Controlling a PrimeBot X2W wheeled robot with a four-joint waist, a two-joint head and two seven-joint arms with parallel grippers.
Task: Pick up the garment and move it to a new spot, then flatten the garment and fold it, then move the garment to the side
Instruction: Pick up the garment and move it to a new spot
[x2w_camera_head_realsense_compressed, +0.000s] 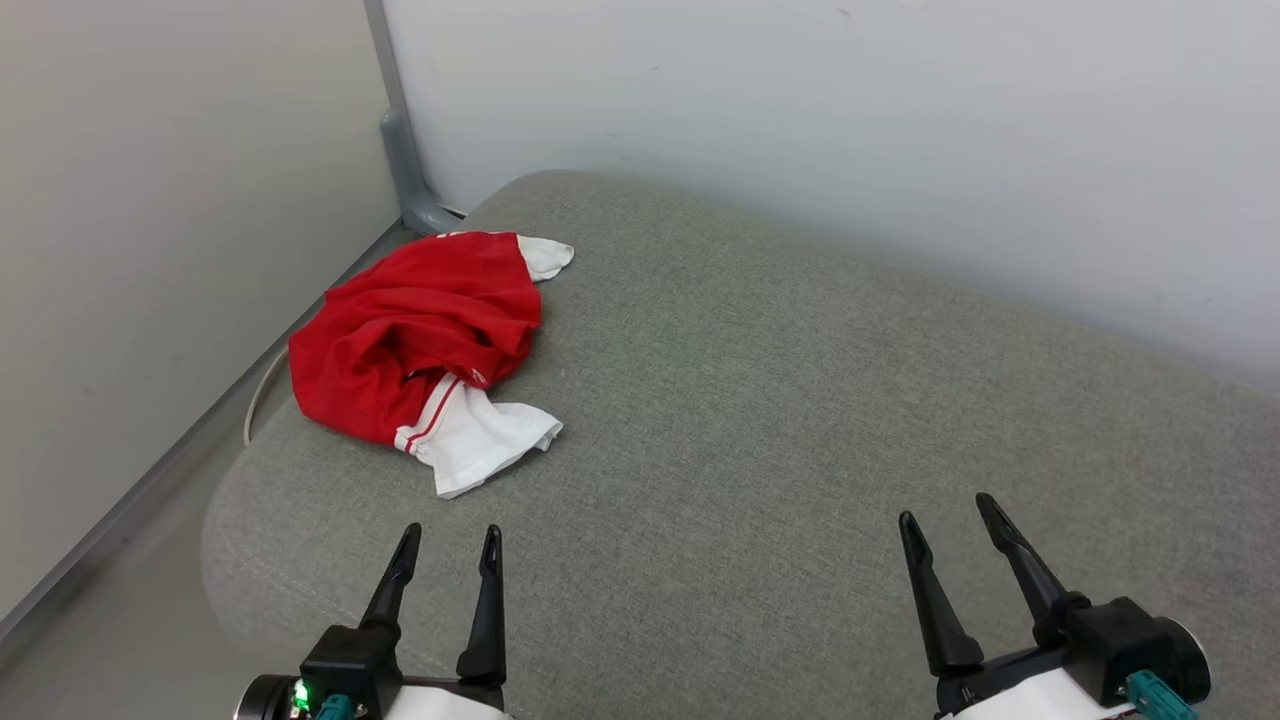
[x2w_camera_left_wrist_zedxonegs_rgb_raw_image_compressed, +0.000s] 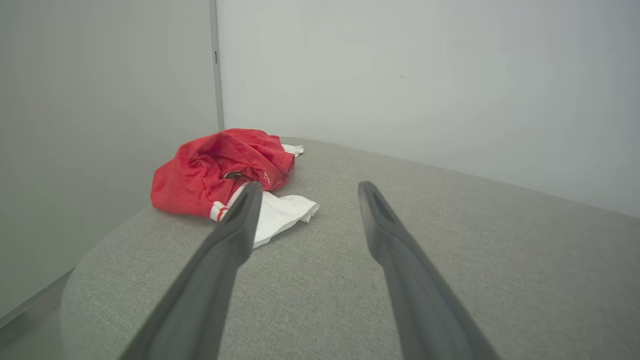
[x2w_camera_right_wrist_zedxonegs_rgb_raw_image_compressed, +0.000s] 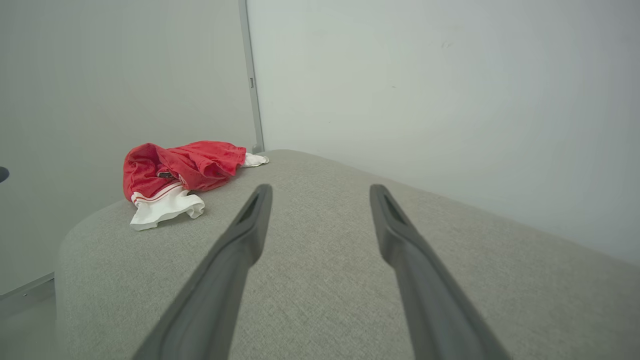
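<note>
So the garment (x2w_camera_head_realsense_compressed: 420, 330) is sitting in a crumpled heap at the far-left corner of the grey cushion (x2w_camera_head_realsense_compressed: 760, 400), right up by the cushion's left edge. It's mostly red, all bunched up. One white sleeve (x2w_camera_head_realsense_compressed: 485, 440) with red striping spills out toward the cushion's near side, and a second bit of white (x2w_camera_head_realsense_compressed: 545, 255) pokes out at the far end of the heap. No lettering readable from any angle, it's too scrunched.

Both claws hover over the near part of the cushion, fingers pointing toward its far side. The left claw (x2w_camera_head_realsense_compressed: 451, 531) has its two dark fingers spread apart with nothing between them, and the garment is just ahead of it and a little to the left. Close, but not touching. In the left wrist view one fingertip lines up over that white sleeve, though the head view shows clear cushion between them.

The right claw (x2w_camera_head_realsense_compressed: 946, 510) is also wide apart and empty, over the cushion's near-right area, well apart from the garment, with bare fabric in front of it.

A thin pale cable (x2w_camera_head_realsense_compressed: 262, 390) runs down off the cushion's left edge beside the heap.
</note>
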